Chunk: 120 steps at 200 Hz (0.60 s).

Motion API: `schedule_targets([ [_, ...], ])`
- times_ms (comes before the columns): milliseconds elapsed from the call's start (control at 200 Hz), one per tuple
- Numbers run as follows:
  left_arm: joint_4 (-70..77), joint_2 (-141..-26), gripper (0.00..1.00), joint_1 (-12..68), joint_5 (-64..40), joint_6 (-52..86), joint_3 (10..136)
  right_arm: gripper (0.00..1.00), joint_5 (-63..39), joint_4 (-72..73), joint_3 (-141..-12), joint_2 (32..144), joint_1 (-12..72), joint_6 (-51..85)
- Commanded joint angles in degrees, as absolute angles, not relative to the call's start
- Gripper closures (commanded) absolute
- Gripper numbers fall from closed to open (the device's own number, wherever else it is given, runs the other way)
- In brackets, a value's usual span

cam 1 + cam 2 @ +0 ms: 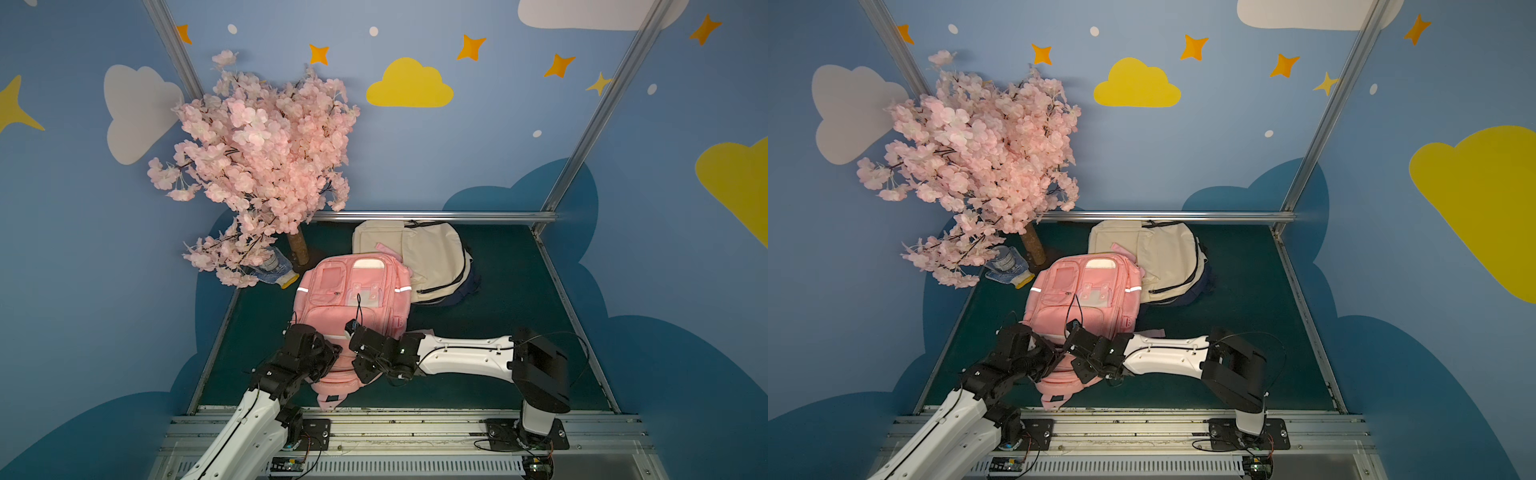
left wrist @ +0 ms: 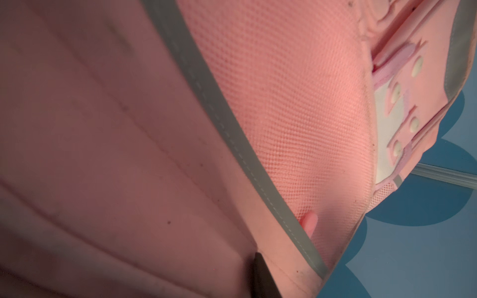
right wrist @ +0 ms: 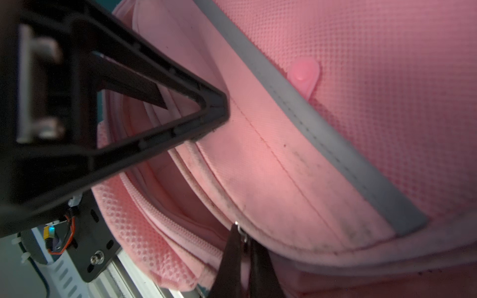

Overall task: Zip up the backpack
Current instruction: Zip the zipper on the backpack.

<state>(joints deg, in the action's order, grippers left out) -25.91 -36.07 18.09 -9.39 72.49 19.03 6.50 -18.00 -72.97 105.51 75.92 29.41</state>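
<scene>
Right pincer (image 3: 242, 254) clamps the zip pull (image 3: 240, 230) at the pink backpack (image 1: 332, 309) near edge. Left pincer (image 1: 337, 352) is just beside it, width unclear.

The pink backpack's (image 1: 332, 307) near end is covered by the left arm (image 1: 307, 353) and right arm (image 1: 382, 353). The zipper pull (image 3: 240, 230) is mostly hidden between the right gripper's (image 3: 242, 243) fingers.

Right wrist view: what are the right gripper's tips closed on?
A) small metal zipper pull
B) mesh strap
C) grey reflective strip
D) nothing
A: the right gripper is shut, its dark tips meeting on the metal zipper pull at the open zipper of the pink backpack.
</scene>
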Motion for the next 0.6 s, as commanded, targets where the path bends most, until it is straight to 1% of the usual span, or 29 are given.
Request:
schedule_targets([
  [0,-26.8,-34.7,0.88,18.1,-6.7,70.8,19.0,1.00,8.4,-20.4,-71.4,103.1,76.2,28.5],
  [100,-27.8,-33.4,0.97,17.9,-6.2,70.6,18.0,1.00,9.3,-20.6,-67.4,100.2,74.5,29.0],
  [345,-30.4,-29.7,0.98,17.4,-5.4,70.8,17.0,1.00,10.5,-19.9,-60.4,93.6,69.3,30.1],
  [596,-29.2,-32.2,0.97,17.5,-7.4,69.1,18.1,1.00,11.0,-19.9,-64.4,95.2,68.6,28.0],
])
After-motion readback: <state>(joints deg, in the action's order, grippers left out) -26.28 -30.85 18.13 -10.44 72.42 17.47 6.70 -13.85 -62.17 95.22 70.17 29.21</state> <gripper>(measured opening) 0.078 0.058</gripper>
